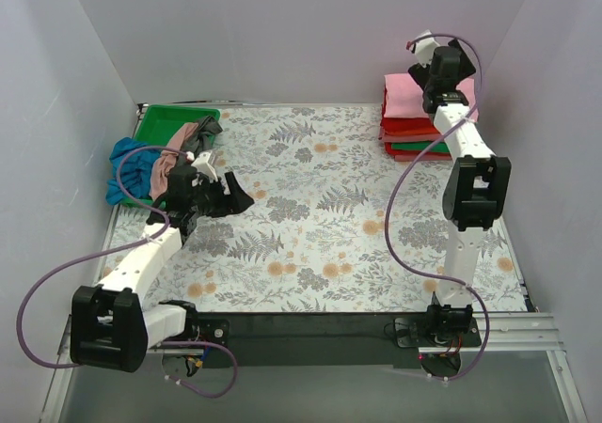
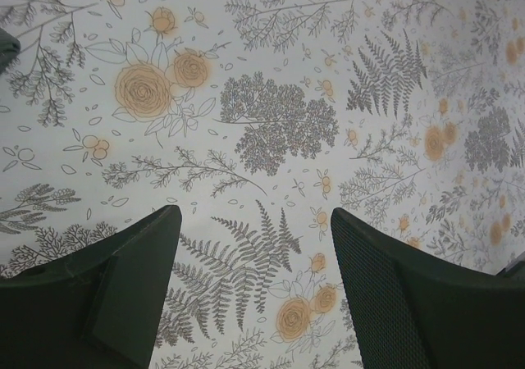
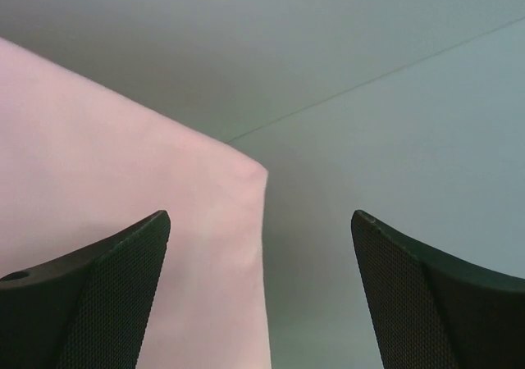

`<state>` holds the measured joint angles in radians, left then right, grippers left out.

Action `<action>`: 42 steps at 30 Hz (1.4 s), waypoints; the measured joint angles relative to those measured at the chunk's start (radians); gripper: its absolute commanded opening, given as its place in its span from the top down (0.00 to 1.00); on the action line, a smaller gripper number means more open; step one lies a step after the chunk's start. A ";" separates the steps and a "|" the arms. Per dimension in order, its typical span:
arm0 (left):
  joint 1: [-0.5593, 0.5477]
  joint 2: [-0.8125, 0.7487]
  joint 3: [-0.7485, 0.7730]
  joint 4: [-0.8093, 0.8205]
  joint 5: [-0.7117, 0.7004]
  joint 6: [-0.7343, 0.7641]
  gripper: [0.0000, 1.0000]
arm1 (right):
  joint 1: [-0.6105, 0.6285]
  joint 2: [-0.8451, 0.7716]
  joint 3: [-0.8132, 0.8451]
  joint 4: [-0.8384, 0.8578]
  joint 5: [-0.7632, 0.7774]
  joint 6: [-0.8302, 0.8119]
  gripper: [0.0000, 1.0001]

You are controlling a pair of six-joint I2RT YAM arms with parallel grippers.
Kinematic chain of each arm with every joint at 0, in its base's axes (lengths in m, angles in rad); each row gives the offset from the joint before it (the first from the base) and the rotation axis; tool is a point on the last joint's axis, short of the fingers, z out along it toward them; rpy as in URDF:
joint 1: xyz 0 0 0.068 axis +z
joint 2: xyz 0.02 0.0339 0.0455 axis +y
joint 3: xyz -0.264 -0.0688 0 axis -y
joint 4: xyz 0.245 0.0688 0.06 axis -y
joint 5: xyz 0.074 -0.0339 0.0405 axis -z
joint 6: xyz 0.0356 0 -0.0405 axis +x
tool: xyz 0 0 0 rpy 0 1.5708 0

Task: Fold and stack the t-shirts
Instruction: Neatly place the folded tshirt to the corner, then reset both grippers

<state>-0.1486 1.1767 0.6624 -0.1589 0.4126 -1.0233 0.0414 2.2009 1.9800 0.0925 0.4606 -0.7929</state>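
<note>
A stack of folded t-shirts (image 1: 412, 125) sits at the back right, red and green layers with a light pink shirt (image 1: 403, 95) on top. My right gripper (image 1: 437, 66) hovers over that stack, open and empty; the right wrist view shows the pink shirt's corner (image 3: 123, 205) under its left finger. A heap of unfolded shirts, blue (image 1: 130, 164), salmon (image 1: 169, 164) and dark grey (image 1: 201, 137), lies at the back left. My left gripper (image 1: 226, 197) is open and empty above the bare floral table (image 2: 271, 123), just right of the heap.
A bright green plastic tray (image 1: 169, 122) stands at the back left corner, partly under the heap. White walls close in the table on three sides. The right arm's cable (image 1: 400, 216) loops over the table's right part.
</note>
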 measured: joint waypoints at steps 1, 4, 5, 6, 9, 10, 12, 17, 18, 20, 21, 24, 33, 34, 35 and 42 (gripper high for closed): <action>0.000 -0.018 0.002 -0.003 -0.011 0.000 0.26 | 0.003 -0.029 0.000 -0.045 -0.038 0.024 0.03; 0.000 -0.088 0.024 -0.024 -0.029 -0.002 0.20 | 0.011 -0.165 -0.018 -0.212 -0.223 0.092 0.02; 0.000 -0.116 0.038 -0.028 -0.031 -0.010 0.18 | 0.011 -0.229 -0.031 -0.277 -0.323 0.106 0.02; 0.000 -0.143 0.055 -0.032 -0.031 -0.019 0.15 | 0.011 -0.298 -0.052 -0.339 -0.429 0.114 0.02; 0.002 -0.218 0.121 -0.060 -0.031 -0.051 0.03 | 0.013 -0.515 -0.141 -0.496 -0.730 0.153 0.02; 0.003 -0.238 0.151 -0.085 -0.038 -0.064 0.02 | 0.015 -0.611 -0.202 -0.517 -0.825 0.185 0.01; 0.008 -0.267 0.209 -0.133 -0.059 -0.074 0.02 | 0.021 -0.753 -0.310 -0.548 -0.923 0.235 0.01; 0.032 -0.309 0.365 -0.270 -0.138 -0.083 0.02 | -0.015 -1.116 -0.692 -0.542 -0.861 0.410 0.02; 0.034 -0.317 0.388 -0.289 -0.149 -0.082 0.02 | -0.034 -1.158 -0.736 -0.545 -0.827 0.440 0.01; 0.035 -0.330 0.423 -0.325 -0.168 -0.077 0.02 | -0.086 -1.244 -0.819 -0.545 -0.721 0.515 0.02; 0.035 -0.334 0.437 -0.341 -0.173 -0.073 0.02 | -0.113 -1.283 -0.856 -0.545 -0.658 0.556 0.02; 0.035 -0.339 0.461 -0.371 -0.181 -0.067 0.02 | -0.158 -1.366 -0.926 -0.542 -0.509 0.636 0.01; 0.035 -0.334 0.459 -0.401 -0.142 -0.076 0.02 | -0.204 -1.452 -0.982 -0.539 -0.362 0.708 0.02; 0.035 -0.335 0.459 -0.402 -0.138 -0.077 0.02 | -0.204 -1.455 -0.984 -0.537 -0.362 0.708 0.02; 0.034 -0.335 0.458 -0.403 -0.135 -0.077 0.02 | -0.204 -1.457 -0.987 -0.536 -0.363 0.708 0.02; 0.035 -0.347 0.451 -0.402 -0.129 -0.077 0.02 | -0.205 -1.471 -1.030 -0.529 -0.370 0.693 0.03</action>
<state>-0.1139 0.8295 1.1137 -0.5613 0.2840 -1.1004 -0.1635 0.7300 0.9501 -0.4370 0.0902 -0.1001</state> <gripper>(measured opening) 0.981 0.970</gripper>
